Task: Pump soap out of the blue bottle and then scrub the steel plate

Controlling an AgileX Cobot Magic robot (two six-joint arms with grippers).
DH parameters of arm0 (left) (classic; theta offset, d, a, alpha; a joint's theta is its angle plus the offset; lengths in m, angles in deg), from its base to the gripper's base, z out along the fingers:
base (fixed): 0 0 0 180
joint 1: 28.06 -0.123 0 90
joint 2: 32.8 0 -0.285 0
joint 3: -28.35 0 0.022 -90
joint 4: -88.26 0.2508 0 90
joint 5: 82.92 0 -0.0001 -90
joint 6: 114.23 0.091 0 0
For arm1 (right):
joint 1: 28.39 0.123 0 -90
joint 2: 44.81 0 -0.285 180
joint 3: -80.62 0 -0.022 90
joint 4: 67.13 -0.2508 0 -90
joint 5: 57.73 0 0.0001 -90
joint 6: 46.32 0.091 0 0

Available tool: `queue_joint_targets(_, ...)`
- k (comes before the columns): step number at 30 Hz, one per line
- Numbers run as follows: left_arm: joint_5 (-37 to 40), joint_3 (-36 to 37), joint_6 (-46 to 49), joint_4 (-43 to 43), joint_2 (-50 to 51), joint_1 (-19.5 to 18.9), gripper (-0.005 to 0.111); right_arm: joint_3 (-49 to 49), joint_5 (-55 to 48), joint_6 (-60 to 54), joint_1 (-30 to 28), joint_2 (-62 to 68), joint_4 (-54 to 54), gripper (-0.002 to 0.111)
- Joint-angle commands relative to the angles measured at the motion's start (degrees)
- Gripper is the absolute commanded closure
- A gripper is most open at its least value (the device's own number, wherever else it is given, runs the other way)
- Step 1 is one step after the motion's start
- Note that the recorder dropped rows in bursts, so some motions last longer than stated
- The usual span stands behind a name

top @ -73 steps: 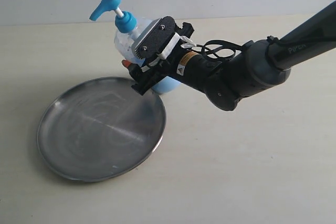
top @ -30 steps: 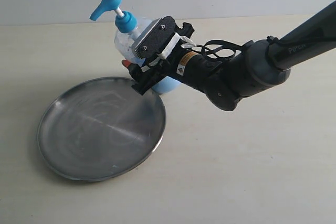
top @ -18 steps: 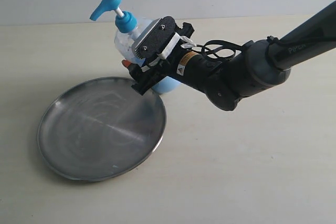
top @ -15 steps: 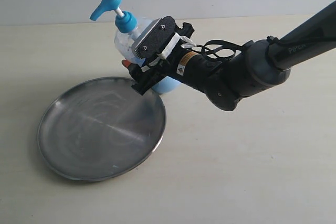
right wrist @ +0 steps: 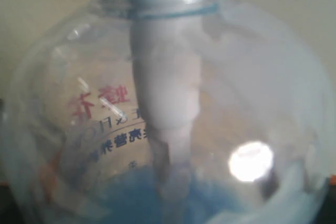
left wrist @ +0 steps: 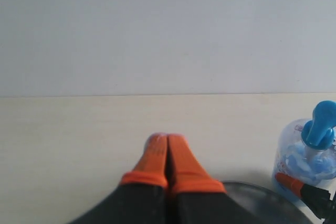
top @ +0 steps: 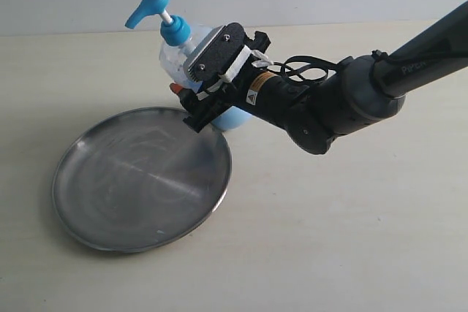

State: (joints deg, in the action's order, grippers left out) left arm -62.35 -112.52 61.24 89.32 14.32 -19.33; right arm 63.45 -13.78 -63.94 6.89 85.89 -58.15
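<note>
largely hidden, the blue bottle [top: 172, 58] sits clasped by the right pincer [top: 186, 80], left pincer [left wrist: 167, 144] shut

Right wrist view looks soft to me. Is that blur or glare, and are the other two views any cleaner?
Right wrist view: the blue bottle fills the frame out of focus, its red print smeared, with one round glare spot. Exterior view: sharp, evenly lit, streaky reflections on the steel plate. Left wrist view: clear, slightly soft on the left gripper.

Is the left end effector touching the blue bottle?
Apart. The left wrist view shows the left end effector, fingertips shut together, with bare table between it and the blue bottle.
</note>
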Motion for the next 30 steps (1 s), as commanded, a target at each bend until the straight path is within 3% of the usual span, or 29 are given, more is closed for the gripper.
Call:
queue_joint_targets(1, -1.44, -0.51, -0.19, 0.16, 2.32, 0.04, 0.107, 0.82, 2.8, -0.17, 0.09, -1.01, 0.45, 0.108)
queue_joint_targets(13, 2.36, -1.26, 4.53, -5.12, 16.55, 0.04, 0.107, 0.82, 2.8, -0.17, 0.09, -1.01, 0.45, 0.108)
queue_joint_targets(23, 13.02, -13.98, 26.28, -28.7, 28.51, 0.04, 0.107, 0.82, 2.8, -0.17, 0.09, -1.01, 0.45, 0.108)
queue_joint_targets(30, 20.24, -24.32, 32.07, -36.35, 35.67, 0.04, 0.107, 0.82, 2.8, -0.17, 0.09, -1.01, 0.45, 0.108)
